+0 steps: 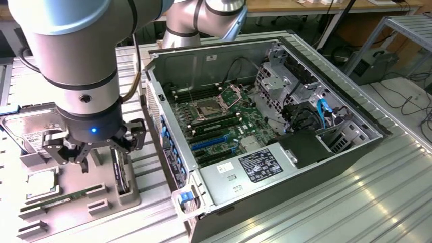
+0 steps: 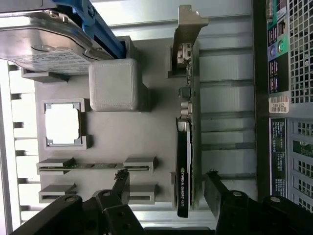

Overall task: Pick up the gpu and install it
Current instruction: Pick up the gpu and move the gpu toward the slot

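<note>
The gpu [image 2: 188, 147] stands on its long edge in a slot of a grey parts holder [image 2: 156, 132]. I judge the step in hand to be lining up for the grasp. To do it well, I would centre the card between the two fingers [image 2: 215, 191], because it sits closer to one of them. An uneven close would push the thin board sideways in its slot. I would keep the wrist square to the card's flat faces and grip the board itself, clear of the small components and the black cooler.

Nearest to my wrist camera, the end effector [image 2: 167, 175] is spread wide and grasps nothing. Its black fingers sit one on each side of the card without touching it. Past the fingers, the card's silver bracket [image 2: 190, 29] marks its far end.

Beside the card, the same holder carries a narrow RAM stick [image 2: 93, 166], a square processor chip [image 2: 62, 123] and, farther off, a hard drive [image 2: 44, 44].

In the exterior view, the holder rests on a ribbed metal counter [image 1: 324, 202]. An open computer case [image 1: 351, 116] lies just beside it, toward that view's right. The case's green motherboard [image 1: 216, 121] faces up, with blue expansion slots [image 1: 209, 142] showing.
</note>
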You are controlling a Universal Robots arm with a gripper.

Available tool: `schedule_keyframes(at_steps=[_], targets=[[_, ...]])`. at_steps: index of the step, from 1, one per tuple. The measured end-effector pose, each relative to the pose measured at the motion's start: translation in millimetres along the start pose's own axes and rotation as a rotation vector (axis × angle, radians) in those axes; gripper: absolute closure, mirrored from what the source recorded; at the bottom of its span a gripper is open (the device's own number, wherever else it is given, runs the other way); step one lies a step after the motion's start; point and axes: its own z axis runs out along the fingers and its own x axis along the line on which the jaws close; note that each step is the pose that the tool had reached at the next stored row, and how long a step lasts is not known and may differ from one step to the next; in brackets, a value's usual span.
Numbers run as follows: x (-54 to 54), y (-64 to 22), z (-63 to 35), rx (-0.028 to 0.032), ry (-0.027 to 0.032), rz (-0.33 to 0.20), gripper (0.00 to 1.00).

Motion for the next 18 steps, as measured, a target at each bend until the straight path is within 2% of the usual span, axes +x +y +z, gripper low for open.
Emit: schedule_keyframes(at_steps=[2,7,13,16,17,18], targets=[[-0.3,1.7,1.2,0.0118,-0.0008,0.001,0.28],[-0.5,5.1,3.1,0.0466,-0.0062,0.004,0.28],[-0.8,6.1,3.9,0.0477,-0.0072,0.003,0.28],[-0.8,8.5,5.2,0.0470,-0.0234,0.003,0.28],[-0.8,9.5,5.7,0.0468,-0.0271,0.003,0.28],[-0.7,23.5,13.5,0.0493,-0.0461,-0.030,0.28]])
